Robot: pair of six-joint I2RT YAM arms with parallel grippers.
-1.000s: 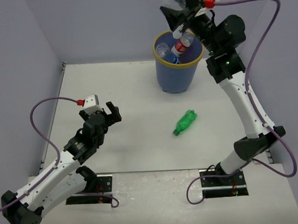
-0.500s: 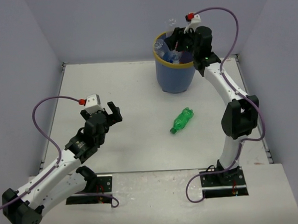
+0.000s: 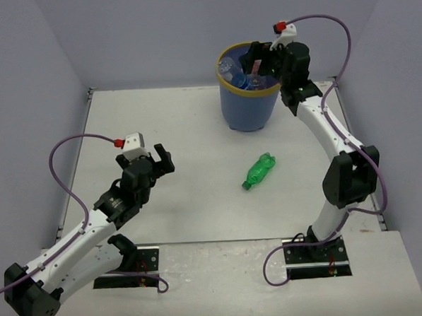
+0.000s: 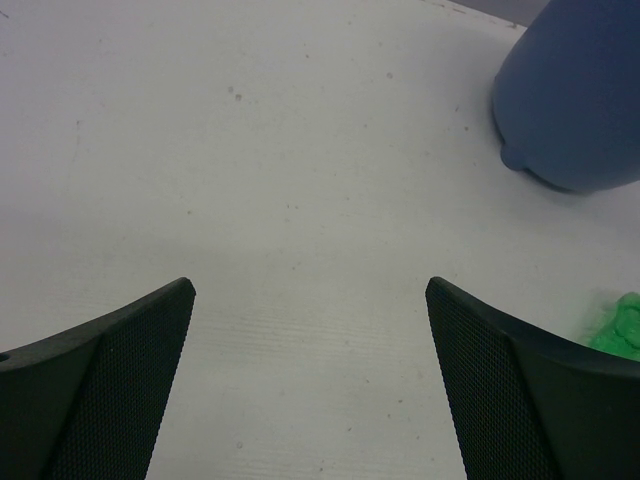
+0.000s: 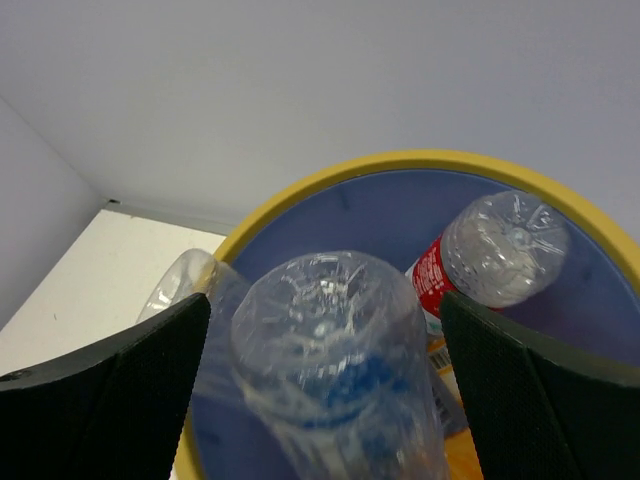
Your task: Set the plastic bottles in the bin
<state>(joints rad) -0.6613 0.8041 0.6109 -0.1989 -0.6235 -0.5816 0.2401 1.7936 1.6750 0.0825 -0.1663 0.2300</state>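
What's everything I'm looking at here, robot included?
table: one, white, under everything
bin: one, blue with a yellow rim, far side of the table
blue-labelled bottle: one, clear, in the bin
red-labelled bottle: one, clear, in the bin
plain bottle: one, clear, at the bin's rim
green bottle: one, lying on the table nearer than the bin
cables: two, purple, one per arm
left hand: black, open, empty, above the table
right hand: black, open, over the bin's mouth
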